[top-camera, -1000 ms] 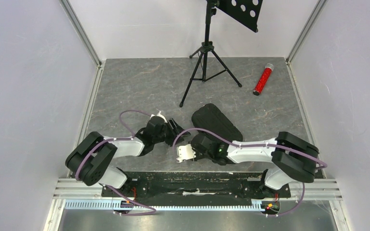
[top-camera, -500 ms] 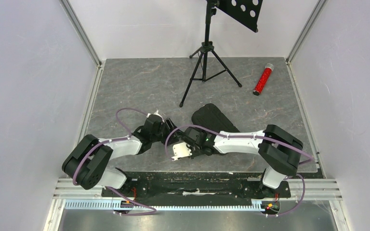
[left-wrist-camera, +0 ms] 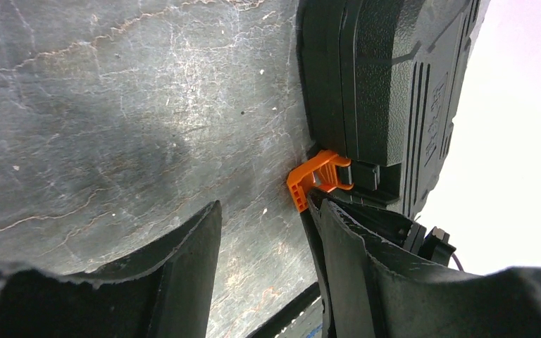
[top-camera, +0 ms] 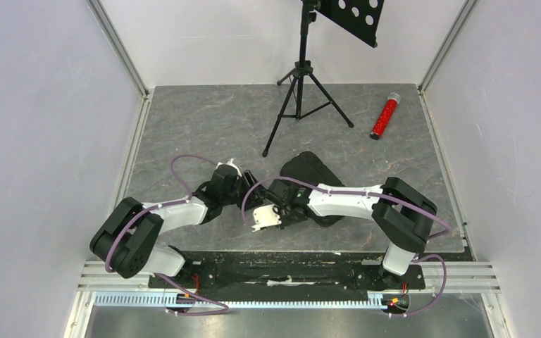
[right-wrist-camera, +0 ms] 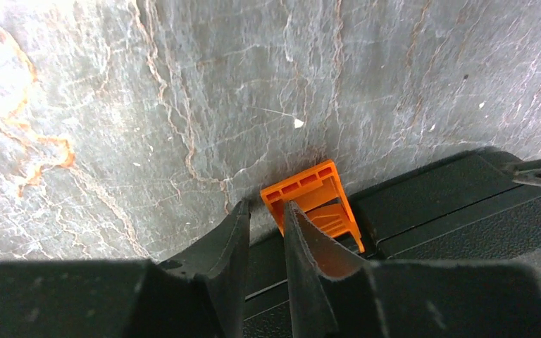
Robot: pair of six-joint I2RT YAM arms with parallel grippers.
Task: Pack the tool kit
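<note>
**The tool kit (top-camera: pixel 307 166) was seen shut on the counter (right-wrist-camera: pixel 113 105), its orange latch (left-wrist-camera: pixel 315 179) at both claws.**
The left claw (left-wrist-camera: pixel 266 211) was held released, the latch just ahead of its right finger. The right claw (right-wrist-camera: pixel 266 208) was narrowly parted, grasping nothing, the latch just beside it.

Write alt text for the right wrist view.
The right gripper, its jaws a narrow gap apart, points at the orange plastic latch on the edge of a black plastic case lying on a grey veined stone tabletop.
</note>
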